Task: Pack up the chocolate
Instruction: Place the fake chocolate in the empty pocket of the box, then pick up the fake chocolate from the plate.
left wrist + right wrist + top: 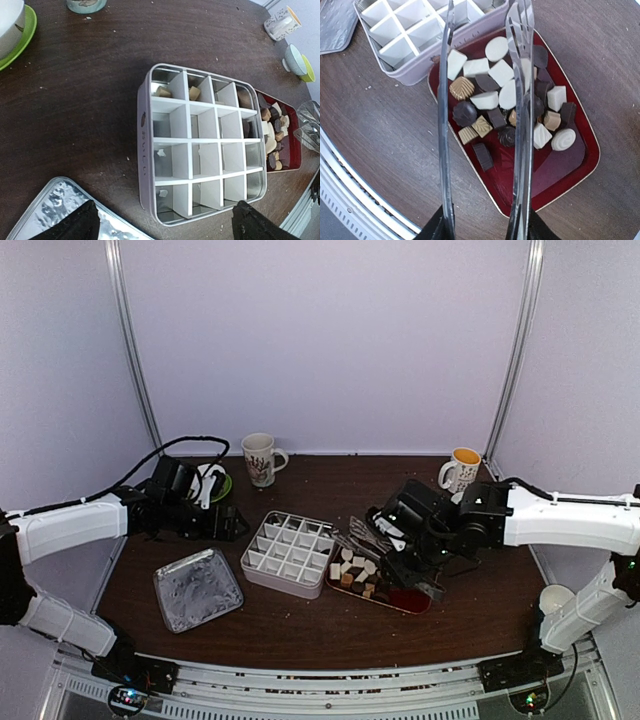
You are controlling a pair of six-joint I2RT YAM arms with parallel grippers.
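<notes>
One pair of clear plastic tongs (443, 150) is sitting closest to the lens, clenched in the right gripper (481, 227), its two blades standing apart over the red tray (560, 175). The chocolate (485, 100), roughly two dozen white, tan and dark pieces, is lying on that tray, at 4 o'clock from the sixteen-cell box (142, 150). Two tan pieces (194, 92) are resting in its cells. The left gripper (165, 212) is hovering released to the left of the box. One mug (260, 458) is standing at the table's 11 o'clock, a second mug (461, 470) at 1 o'clock.
</notes>
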